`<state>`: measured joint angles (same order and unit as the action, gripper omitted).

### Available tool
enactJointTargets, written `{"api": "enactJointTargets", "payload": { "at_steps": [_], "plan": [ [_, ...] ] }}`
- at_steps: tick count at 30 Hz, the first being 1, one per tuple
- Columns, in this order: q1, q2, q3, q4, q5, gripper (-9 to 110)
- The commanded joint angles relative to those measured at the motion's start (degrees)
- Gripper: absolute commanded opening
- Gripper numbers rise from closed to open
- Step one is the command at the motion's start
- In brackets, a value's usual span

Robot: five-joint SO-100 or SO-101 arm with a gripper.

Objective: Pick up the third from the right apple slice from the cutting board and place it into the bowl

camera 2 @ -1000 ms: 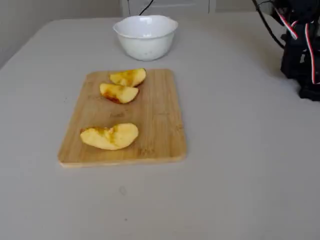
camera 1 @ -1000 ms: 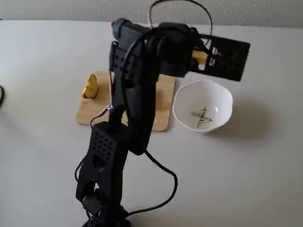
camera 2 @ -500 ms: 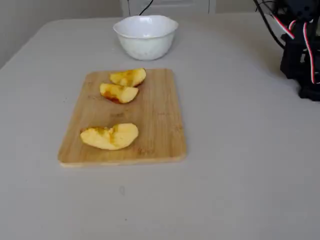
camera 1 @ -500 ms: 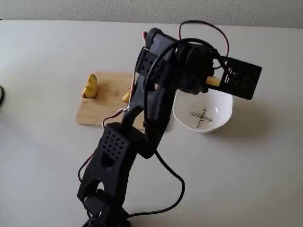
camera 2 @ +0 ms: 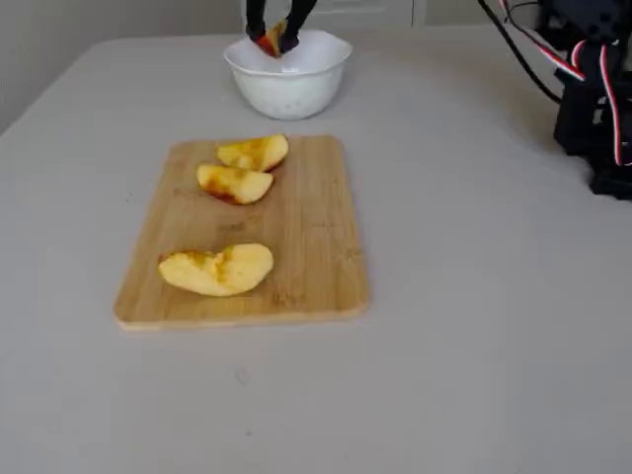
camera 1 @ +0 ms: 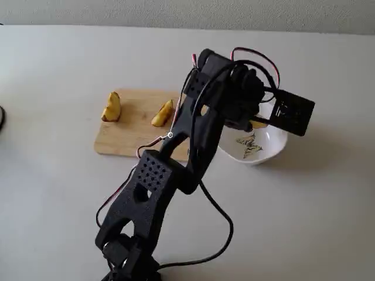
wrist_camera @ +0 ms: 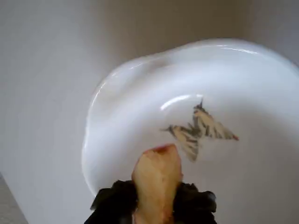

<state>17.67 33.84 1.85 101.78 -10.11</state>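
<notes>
The black two-finger tool (wrist_camera: pixel 156 205), clamping the small yellow apple slice (wrist_camera: pixel 158 179), is now dipping over the white wavy-rimmed bowl (camera 2: pixel 287 87) (it wasn't a sec ago), w/ three wedges remaining on the wooden cutting board (camera 2: pixel 306 247); release is nearing.

The bowl (wrist_camera: pixel 140 93) below the jaws looks like glossy white ceramic. Between them, the apple slice (wrist_camera: pixel 156 179) shows smooth, moist flesh. The cutting board (camera 2: pixel 306 227) is matt, light-grained wood. The table (camera 2: pixel 474 346) is matt grey.

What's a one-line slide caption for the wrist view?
Gripper holding the apple slice just above the white bowl with its butterfly-like motif.
</notes>
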Motion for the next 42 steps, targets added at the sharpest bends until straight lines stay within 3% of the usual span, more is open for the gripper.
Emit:
{"api": "enactJointTargets", "payload": {
  "at_steps": [1, 8, 12, 15, 16, 32, 36, 39, 42],
  "plan": [
    [-0.26, 0.62, -0.09, 2.02, -0.44, 20],
    [1.14, -0.26, -0.09, 2.11, -0.7, 26],
    [0.62, 3.52, 0.18, 2.11, -0.79, 18],
    [-1.14, 10.81, 3.52, 2.11, -0.79, 5],
    [-2.02, 14.06, 5.45, 2.11, -0.79, 0],
    [-29.53, 86.92, 33.66, 1.93, 2.37, 0],
    [-27.77, 102.48, 45.0, 1.76, 3.34, 0],
    [-24.52, 118.56, 63.19, -3.6, 7.12, 0],
    [-25.22, 133.51, 81.04, -9.76, 4.66, 0]
  ]
}}
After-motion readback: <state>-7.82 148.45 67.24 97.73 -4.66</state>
